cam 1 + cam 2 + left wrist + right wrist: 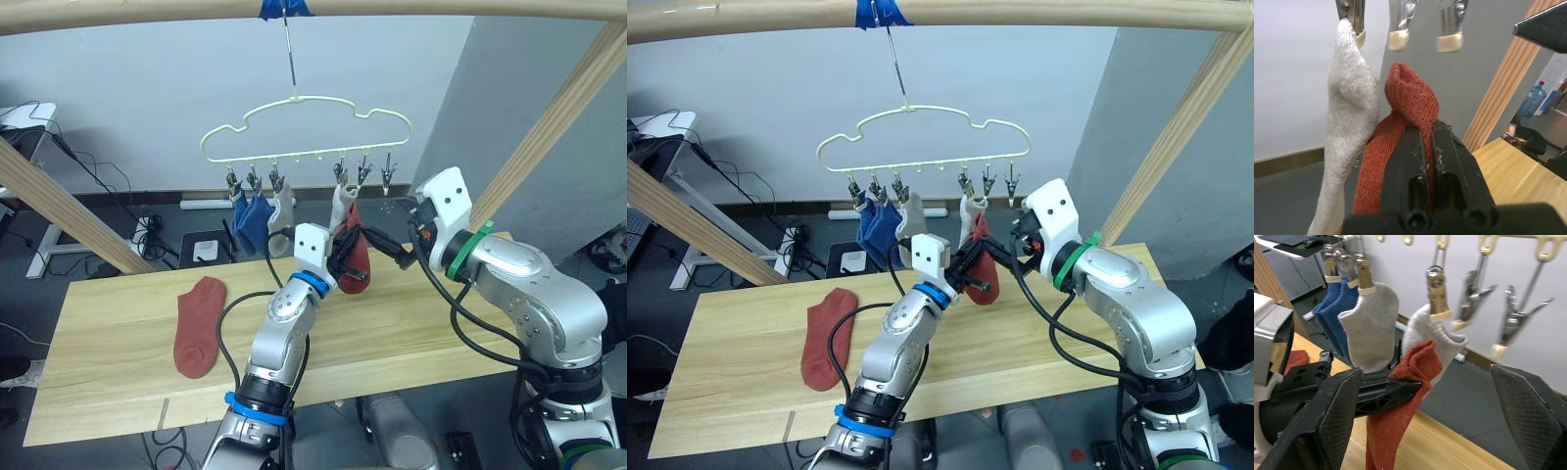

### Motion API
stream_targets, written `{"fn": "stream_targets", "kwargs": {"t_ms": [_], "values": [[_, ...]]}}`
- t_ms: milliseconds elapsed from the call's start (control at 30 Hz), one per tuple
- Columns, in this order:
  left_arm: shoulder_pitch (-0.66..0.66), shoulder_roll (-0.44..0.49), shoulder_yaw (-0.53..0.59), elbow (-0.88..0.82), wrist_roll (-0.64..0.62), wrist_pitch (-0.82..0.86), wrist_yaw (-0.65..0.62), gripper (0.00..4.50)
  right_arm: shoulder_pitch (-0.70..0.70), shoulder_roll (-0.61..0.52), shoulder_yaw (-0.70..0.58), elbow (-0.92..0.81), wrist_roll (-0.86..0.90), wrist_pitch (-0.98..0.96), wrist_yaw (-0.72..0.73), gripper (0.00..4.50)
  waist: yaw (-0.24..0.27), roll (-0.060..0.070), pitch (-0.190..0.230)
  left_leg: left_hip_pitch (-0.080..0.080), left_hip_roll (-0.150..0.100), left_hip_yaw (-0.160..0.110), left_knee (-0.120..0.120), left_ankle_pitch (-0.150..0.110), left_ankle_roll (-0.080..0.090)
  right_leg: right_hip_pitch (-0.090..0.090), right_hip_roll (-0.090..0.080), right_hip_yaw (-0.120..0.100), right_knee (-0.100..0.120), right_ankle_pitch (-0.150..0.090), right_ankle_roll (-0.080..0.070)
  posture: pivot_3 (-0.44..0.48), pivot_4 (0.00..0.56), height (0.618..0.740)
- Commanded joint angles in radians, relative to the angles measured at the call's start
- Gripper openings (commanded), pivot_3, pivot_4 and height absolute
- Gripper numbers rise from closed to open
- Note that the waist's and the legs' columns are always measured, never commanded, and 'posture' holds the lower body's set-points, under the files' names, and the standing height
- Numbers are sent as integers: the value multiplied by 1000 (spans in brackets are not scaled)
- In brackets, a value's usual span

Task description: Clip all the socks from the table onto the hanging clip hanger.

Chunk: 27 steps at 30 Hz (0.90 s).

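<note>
One rust-red sock (199, 325) lies flat on the desk (108, 372). On the clip hanger (306, 132) hang two blue socks (251, 220) and two grey socks (1373, 325). The left end effector (1423, 139) pinches a second rust-red sock (1411, 98) under a free clip (1397, 24) (just short of it). The right end effector (1425, 387) gapes wide alongside.

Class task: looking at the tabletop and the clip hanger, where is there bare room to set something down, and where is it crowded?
The table is bare at its left end beyond the lone rust-red sock, and along its near edge. It is crowded under the clip hanger, where the left gripper lifts the held rust-red sock beside the right gripper.
</note>
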Motion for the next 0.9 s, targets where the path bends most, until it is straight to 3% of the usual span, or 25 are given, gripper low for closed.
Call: {"fn": "stream_targets", "kwargs": {"t_ms": [33,900], "values": [[5,-5,-13,-46,16,-17,6,0,0,-2,-4,-32,8,-29,6,4348,0,0,0,0,0,0,0,0,0,0,0,0,0,0,0,-265,230,740],[-31,36,-23,-62,52,-86,-45,0,-67,152,-15,55,-56,-103,-150,4348,1,0,0,0,0,0,1,0,0,0,0,0,2,0,0,-260,232,740]]}}
